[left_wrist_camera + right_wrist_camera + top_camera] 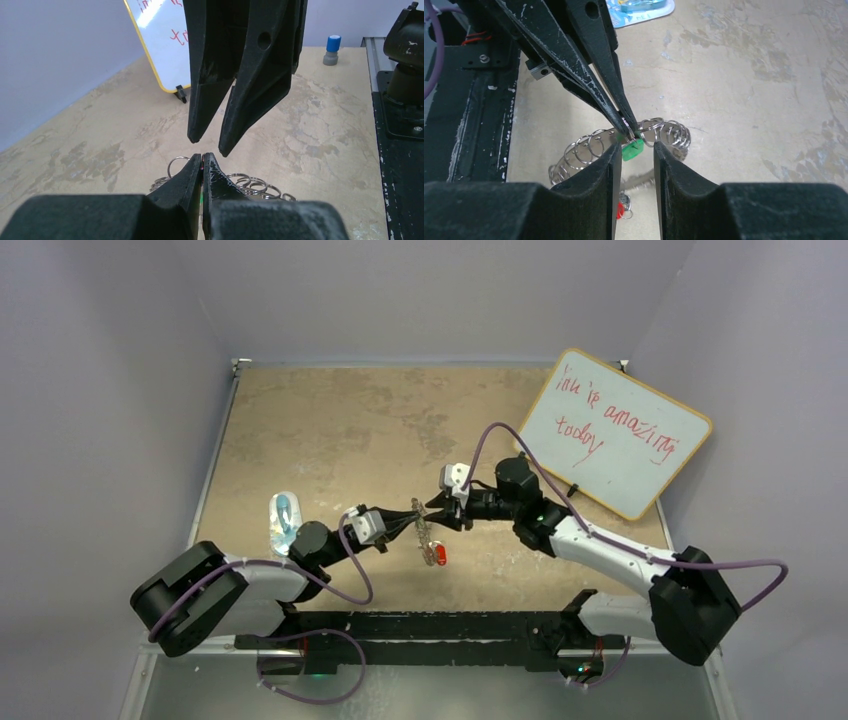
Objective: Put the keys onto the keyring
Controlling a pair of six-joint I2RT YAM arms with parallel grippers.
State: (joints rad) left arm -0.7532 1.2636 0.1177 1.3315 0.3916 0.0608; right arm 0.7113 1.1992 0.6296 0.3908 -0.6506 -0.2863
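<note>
The keyring point(584, 150), a silvery band fringed with small wire loops, is held off the table. My left gripper point(629, 132) is shut on its rim; from the left wrist its tips point(202, 156) are pressed together, with loops point(252, 184) behind them. The green-headed key point(632, 150) hangs at that pinch point. My right gripper point(636, 147) is open, its fingers either side of the green key without touching it. Its tips point at the left gripper's tips point(209, 145). The red-headed key point(620, 210) is lower down; I cannot tell whether it hangs or lies. Overhead, both grippers meet at the keyring point(425, 533) above the red key point(440, 556).
A whiteboard point(620, 430) with red writing leans at the back right. A clear bluish plastic pack point(284, 520) lies beside the left arm. A small blue-capped object point(331, 50) stands near the table edge. The black mounting rail point(440, 625) runs along the front.
</note>
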